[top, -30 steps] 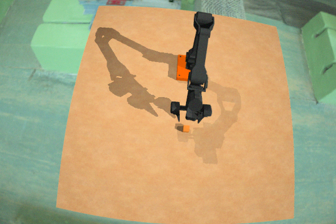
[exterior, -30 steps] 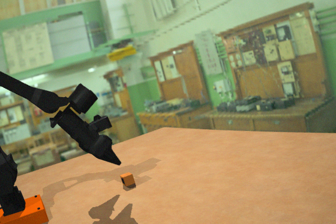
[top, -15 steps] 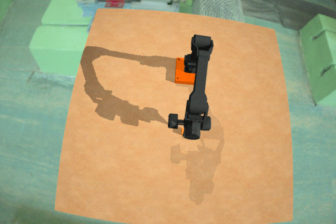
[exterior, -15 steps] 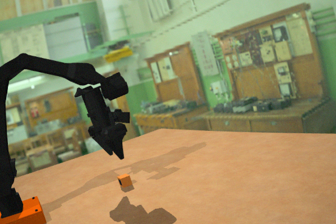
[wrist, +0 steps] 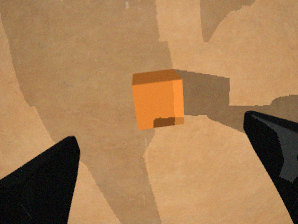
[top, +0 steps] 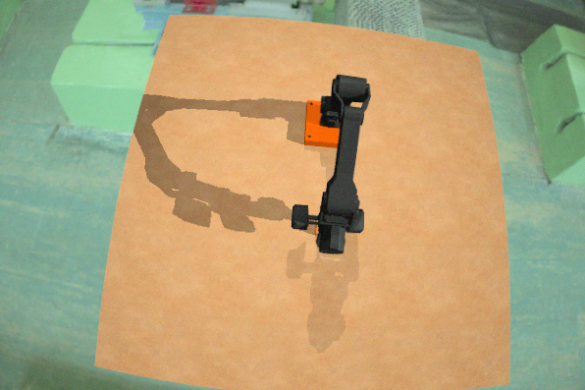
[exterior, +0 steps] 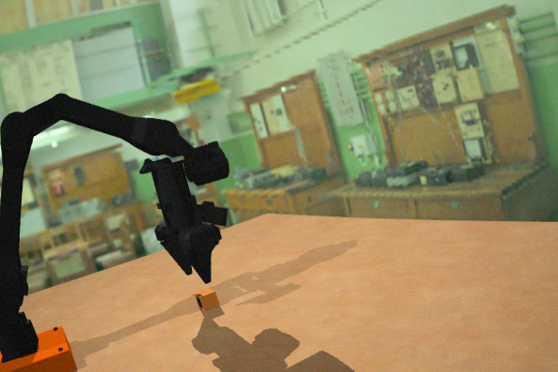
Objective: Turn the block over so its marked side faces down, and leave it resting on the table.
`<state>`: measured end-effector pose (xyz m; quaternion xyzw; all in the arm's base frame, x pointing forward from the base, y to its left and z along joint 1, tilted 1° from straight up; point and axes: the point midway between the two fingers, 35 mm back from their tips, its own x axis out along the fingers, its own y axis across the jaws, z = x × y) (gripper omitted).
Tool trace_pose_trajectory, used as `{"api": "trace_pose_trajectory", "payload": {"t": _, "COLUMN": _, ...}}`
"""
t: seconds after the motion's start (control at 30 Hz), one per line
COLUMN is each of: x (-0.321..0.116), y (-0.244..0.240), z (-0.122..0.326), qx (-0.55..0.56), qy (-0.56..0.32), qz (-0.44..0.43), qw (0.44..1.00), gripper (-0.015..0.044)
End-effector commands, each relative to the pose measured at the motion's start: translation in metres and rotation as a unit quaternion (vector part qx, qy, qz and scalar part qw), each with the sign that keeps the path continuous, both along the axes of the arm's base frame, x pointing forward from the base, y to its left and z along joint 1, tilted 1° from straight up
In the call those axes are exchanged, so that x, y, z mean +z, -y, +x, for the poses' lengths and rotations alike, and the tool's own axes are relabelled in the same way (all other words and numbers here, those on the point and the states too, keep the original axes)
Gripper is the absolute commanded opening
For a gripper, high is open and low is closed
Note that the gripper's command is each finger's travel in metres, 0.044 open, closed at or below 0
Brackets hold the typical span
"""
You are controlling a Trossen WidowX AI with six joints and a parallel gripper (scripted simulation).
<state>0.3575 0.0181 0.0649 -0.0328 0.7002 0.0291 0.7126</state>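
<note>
The small orange block [top: 318, 230] [exterior: 209, 300] [wrist: 154, 102] rests on the table [top: 206, 294] [exterior: 398, 280] [wrist: 210, 170]. In the exterior view a dark mark shows on its upright side toward the arm's base; the top looks plain orange. The wrist view shows the plain top and two plain sides, with a dark patch, seemingly shadow, at the lower edge. My gripper [exterior: 198, 278] [wrist: 163, 132] is open and empty, pointing down above the block, with clear height between. In the top view the arm hides most of the block and the fingertips.
The orange base plate [top: 321, 134] [exterior: 51, 350] of the arm stands behind the block, toward the back in the top view. Shadows of the arm lie across the table around the block.
</note>
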Motion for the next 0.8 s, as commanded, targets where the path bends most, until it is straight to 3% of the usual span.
{"api": "trace_pose_trajectory", "payload": {"t": 0.0, "x": -0.009, "y": 0.001, "z": 0.002, "qx": -0.002, "qy": 0.005, "qz": -0.002, "qw": 1.0, "gripper": 0.044}}
{"api": "trace_pose_trajectory", "payload": {"t": 0.77, "x": -0.045, "y": 0.001, "z": 0.002, "qx": -0.002, "qy": 0.005, "qz": -0.002, "qw": 1.0, "gripper": 0.044}}
